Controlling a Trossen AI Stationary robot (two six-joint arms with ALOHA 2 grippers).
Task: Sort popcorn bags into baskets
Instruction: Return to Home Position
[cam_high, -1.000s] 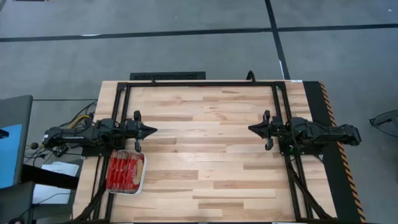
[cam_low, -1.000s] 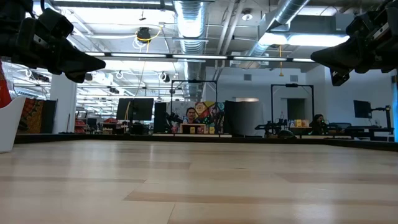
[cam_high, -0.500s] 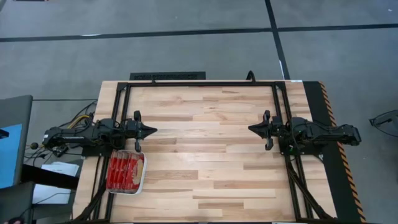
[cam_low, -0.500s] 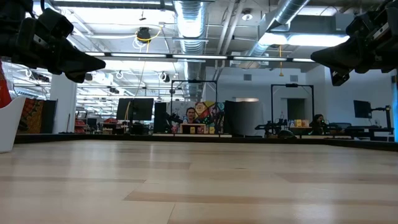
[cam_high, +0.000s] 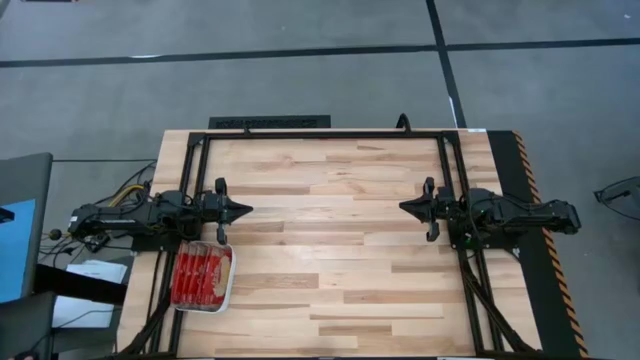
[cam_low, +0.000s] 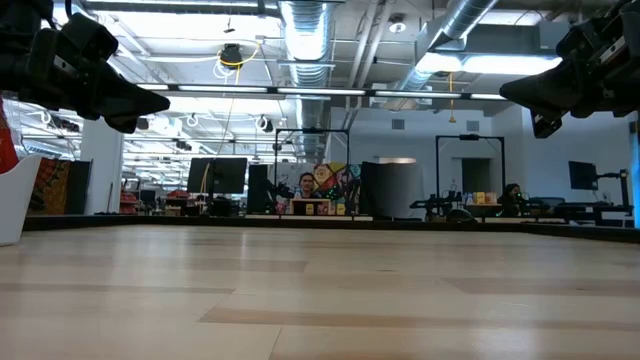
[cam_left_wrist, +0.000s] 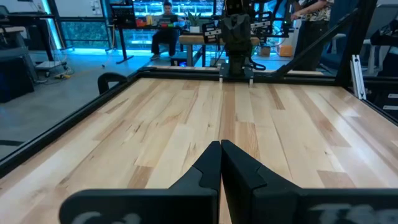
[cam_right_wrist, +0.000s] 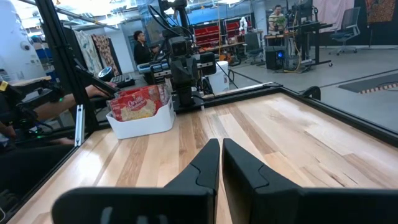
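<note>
Left tool (cam_high: 246, 210) pinched together and right tool (cam_high: 404, 207) slightly open, both empty, at opposite worktop (cam_high: 330, 260) sides. Popcorn bags (cam_high: 195, 275) sit in white tray (cam_high: 232, 285), near-left.

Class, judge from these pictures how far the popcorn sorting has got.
Done: the popcorn bags stand packed in the white tray at the left edge of the table; none shows loose on it. In hand: nothing; the left gripper is shut and right gripper slightly open, empty, apart at opposite sides. Left: apparently no bags.
</note>
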